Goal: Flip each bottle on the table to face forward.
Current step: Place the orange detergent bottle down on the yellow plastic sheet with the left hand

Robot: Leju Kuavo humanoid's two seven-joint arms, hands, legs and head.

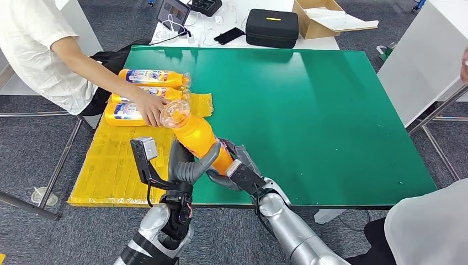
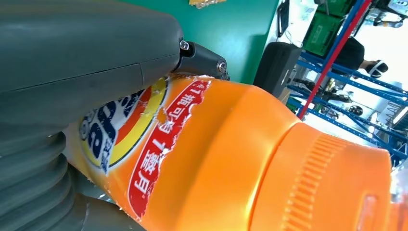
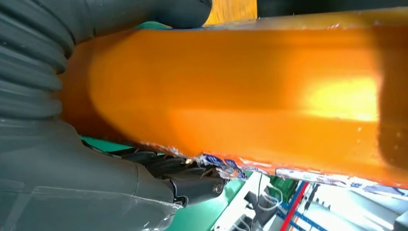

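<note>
An orange bottle [image 1: 200, 136] with a clear cap is lifted off the green table [image 1: 309, 110], tilted with its cap end toward the far left. My left hand [image 1: 190, 165] grips its lower body from the left, and my right hand [image 1: 236, 172] holds it from the right. Close up, the bottle's red, blue and yellow label [image 2: 144, 139] and ribbed orange neck show beside my left hand [image 2: 82, 57]. The plain orange side of the bottle [image 3: 231, 91] lies against my right hand [image 3: 72, 178]. Three more orange bottles [image 1: 154, 78] lie on a yellow mat [image 1: 118, 160].
A person in a white shirt sits at the left, one hand [image 1: 149, 109] on the lying bottles, close to the held bottle's cap. A black case [image 1: 271, 27], a cardboard box [image 1: 325, 17] and cables lie beyond the table. Another person's sleeve [image 1: 427, 232] is at the lower right.
</note>
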